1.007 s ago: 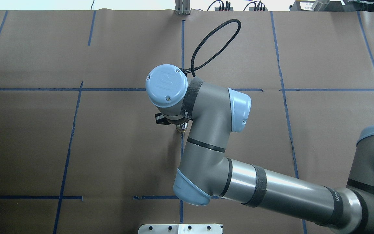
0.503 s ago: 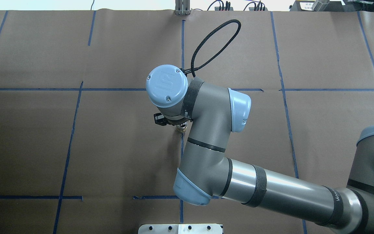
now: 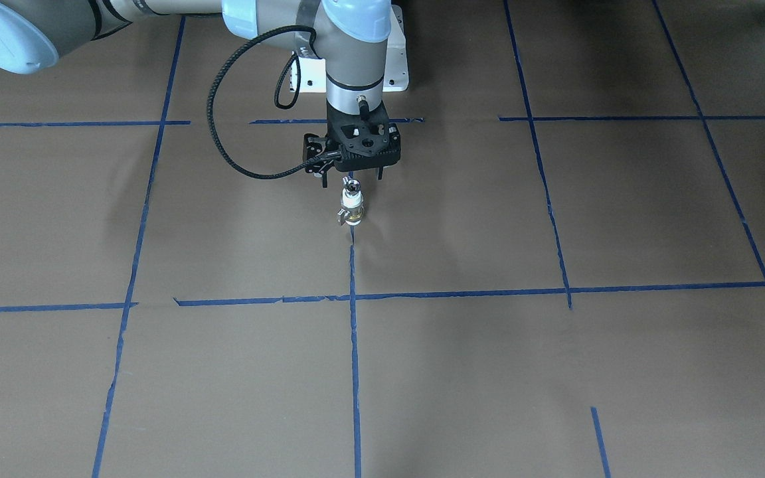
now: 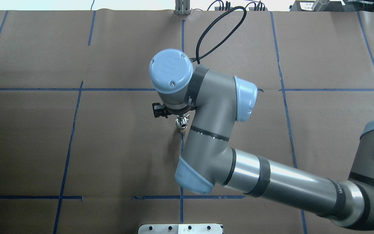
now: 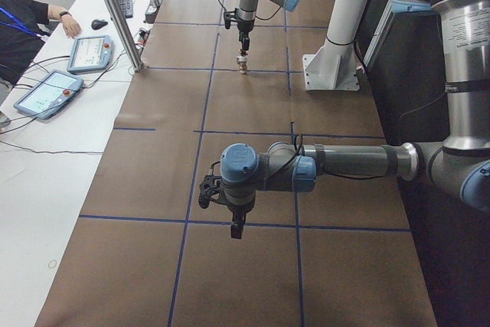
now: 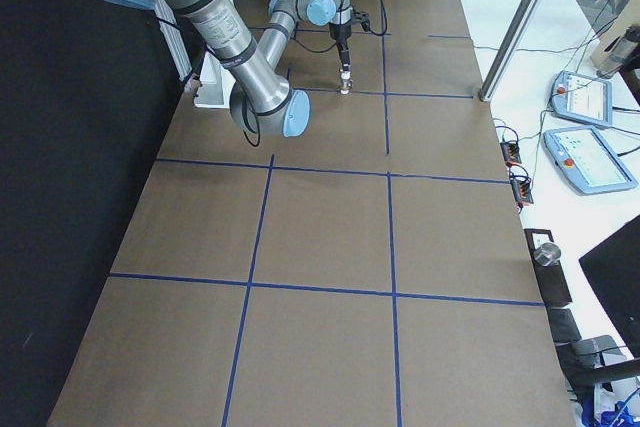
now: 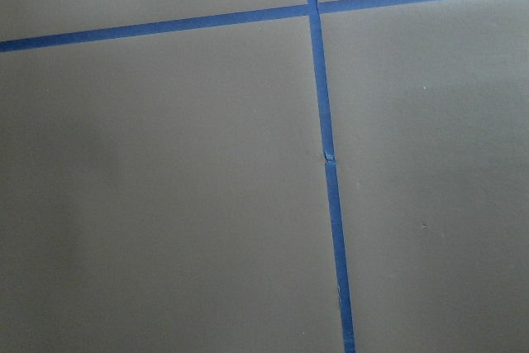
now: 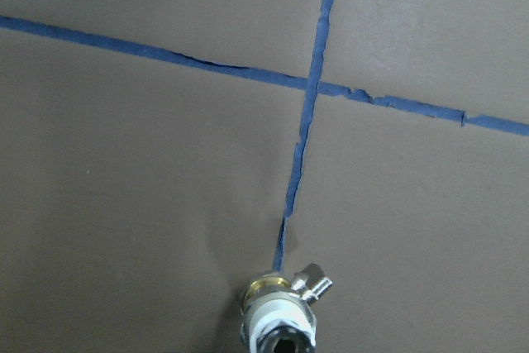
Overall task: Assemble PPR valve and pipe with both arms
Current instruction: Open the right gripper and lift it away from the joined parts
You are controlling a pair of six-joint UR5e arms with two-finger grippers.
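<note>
The PPR valve (image 3: 352, 208), white with a brass middle and a small silver side lever, stands upright on the brown table, on a blue tape line. The shiny silver pipe (image 3: 350, 186) sits upright on its top. Both show in the overhead view (image 4: 181, 126). My right gripper (image 3: 351, 179) hangs straight above them, fingers apart on either side of the pipe's top, not gripping. The right wrist view shows the valve (image 8: 281, 312) from above at its lower edge. My left gripper (image 5: 236, 227) shows only in the exterior left view, far from the valve; it is open.
The white pedestal base (image 3: 392, 63) stands behind the valve. A black cable loop (image 3: 216, 126) hangs from the right wrist. An operator (image 5: 31, 17), tablets and a metal post (image 5: 115, 13) are at the far table side. The left wrist view shows only tape (image 7: 326, 155) on the table.
My right wrist has risen and shifted a little away from the robot's base. More of the pipe and valve now shows below it; they stay standing in place.
</note>
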